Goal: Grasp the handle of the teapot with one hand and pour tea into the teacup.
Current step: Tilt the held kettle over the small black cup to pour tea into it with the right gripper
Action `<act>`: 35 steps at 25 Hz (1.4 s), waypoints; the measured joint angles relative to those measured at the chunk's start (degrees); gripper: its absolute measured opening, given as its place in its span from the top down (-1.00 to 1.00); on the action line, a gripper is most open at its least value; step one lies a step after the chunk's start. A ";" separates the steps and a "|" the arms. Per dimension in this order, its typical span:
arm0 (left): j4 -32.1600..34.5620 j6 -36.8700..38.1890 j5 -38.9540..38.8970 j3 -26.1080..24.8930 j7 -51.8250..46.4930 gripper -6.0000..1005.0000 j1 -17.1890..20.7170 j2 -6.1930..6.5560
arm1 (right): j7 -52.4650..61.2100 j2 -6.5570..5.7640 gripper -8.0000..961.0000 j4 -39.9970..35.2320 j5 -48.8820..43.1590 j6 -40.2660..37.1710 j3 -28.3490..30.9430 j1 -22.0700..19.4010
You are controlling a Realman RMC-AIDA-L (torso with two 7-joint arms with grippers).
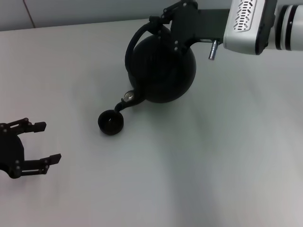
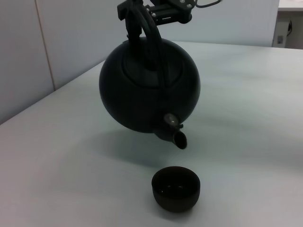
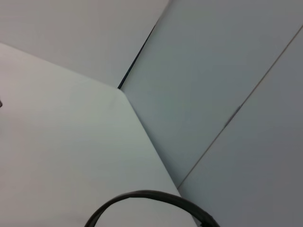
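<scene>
1. my left gripper (image 1: 46, 142) sits idle low at the left of the table (image 1: 213, 165), fingers spread, holding nothing.
2. the cup (image 1: 111, 122) stands on the table left of centre, just under the spout (image 1: 124, 101). it's small, low, round, matte black, no handle; i'd guess it's light and easy to knock over, so the spout must not touch it.
3. the pot (image 1: 163, 68) hangs in the air behind and right of the cup, tipped spout-down. round, matte black, stiff-walled; it looks heavy, more so if full.
4. the handle (image 2: 150, 33) is a thick rigid hoop over the lid, the sensible place to hold; a smooth arch could let the pot swing in the grip.
5. my right gripper (image 1: 165, 21) is clenched on the hoop's top.
6. i see no tea stream.
</scene>
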 joint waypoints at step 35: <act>0.00 -1.64 0.00 0.00 0.53 -0.73 0.22 -0.27 | 0.55 0.00 0.76 -3.85 -3.58 0.04 -2.30 0.57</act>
